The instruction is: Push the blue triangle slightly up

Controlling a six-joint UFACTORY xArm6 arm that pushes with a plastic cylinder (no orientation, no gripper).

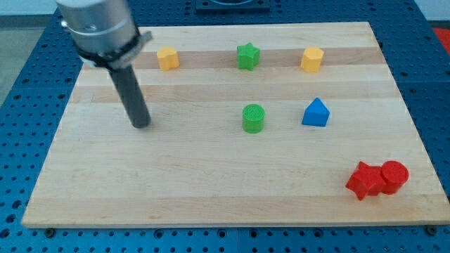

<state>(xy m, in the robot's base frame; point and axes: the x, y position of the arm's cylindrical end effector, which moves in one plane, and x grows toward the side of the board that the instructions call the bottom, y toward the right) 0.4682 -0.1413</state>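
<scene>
The blue triangle [316,112] lies right of the board's middle. My tip [141,125] rests on the wooden board [211,183] at the view's left, far to the left of the blue triangle, with the green cylinder [253,118] between them. The tip touches no block. The arm's body hides the board's top left corner, where a blue block stood earlier.
A yellow block [167,57], a green star [247,56] and a yellow hexagonal block [312,60] stand in a row near the view's top. A red star [365,180] and a red cylinder [394,176] touch each other at the bottom right.
</scene>
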